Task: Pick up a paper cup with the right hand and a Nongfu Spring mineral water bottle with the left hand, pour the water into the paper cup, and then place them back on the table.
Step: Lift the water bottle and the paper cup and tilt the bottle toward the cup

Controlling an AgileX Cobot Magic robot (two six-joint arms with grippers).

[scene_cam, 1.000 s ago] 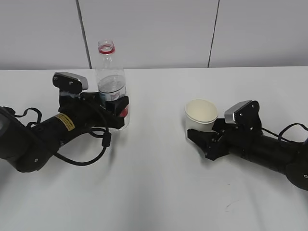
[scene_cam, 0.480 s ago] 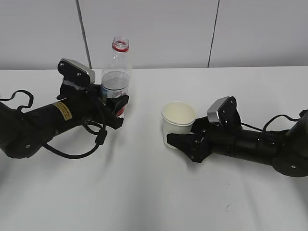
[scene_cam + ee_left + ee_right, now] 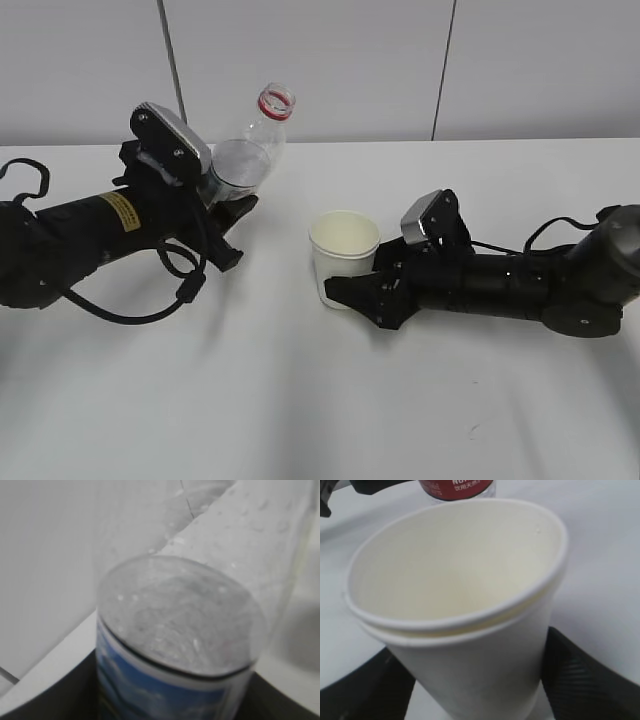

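Observation:
My left gripper [image 3: 228, 215] is shut on the clear Nongfu Spring bottle [image 3: 245, 158] and holds it tilted to the right, its open red-ringed mouth toward the paper cup [image 3: 344, 256]. The bottle fills the left wrist view [image 3: 180, 645], with water in its lower part; the jaws are dark edges either side. My right gripper [image 3: 352, 292] is shut on the cream-white paper cup, upright near the table's middle. In the right wrist view the cup [image 3: 465, 605] sits between both fingers [image 3: 585, 680] and looks empty; the bottle's red label [image 3: 457, 487] shows beyond it.
The white table [image 3: 300, 400] carries both arms lying low across it. A small dark scuff mark [image 3: 473, 430] is near the front right. A grey panelled wall [image 3: 360, 60] stands behind the table's far edge.
My left gripper has lifted the bottle and tilted it right toward the cup. My right gripper has carried the cup leftward toward the table's middle.

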